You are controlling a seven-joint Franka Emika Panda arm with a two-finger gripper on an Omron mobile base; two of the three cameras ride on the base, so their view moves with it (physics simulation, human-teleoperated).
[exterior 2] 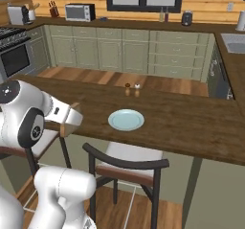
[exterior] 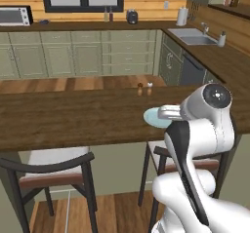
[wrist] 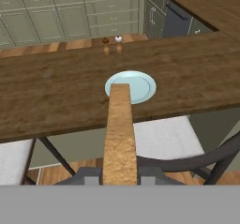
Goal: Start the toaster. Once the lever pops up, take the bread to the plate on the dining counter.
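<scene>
My gripper (wrist: pixel 120 175) is shut on the bread (wrist: pixel 119 134), a tan-brown slice seen edge-on that runs up from between the fingers (wrist: pixel 92 176). The slice's far end overlaps the near rim of the pale blue-green plate (wrist: pixel 142 84), but its height above the plate cannot be judged. The plate (exterior 2: pixel 126 120) lies on the dark-brown dining counter (exterior 2: pixel 186 120) near its front edge. In the left base view the hand (exterior: pixel 168 112) reaches over the plate (exterior: pixel 152 118). The dark grey toaster stands far off on the back counter near the window's right edge.
Two small shakers (wrist: pixel 111 41) stand on the dining counter beyond the plate. Dark-framed chairs (exterior 2: pixel 125 166) (exterior: pixel 53 171) are tucked under its front edge below my hand. A boxy silver oven (exterior 2: pixel 79 12) sits on the back counter, and a sink (exterior: pixel 191 36) is at the right.
</scene>
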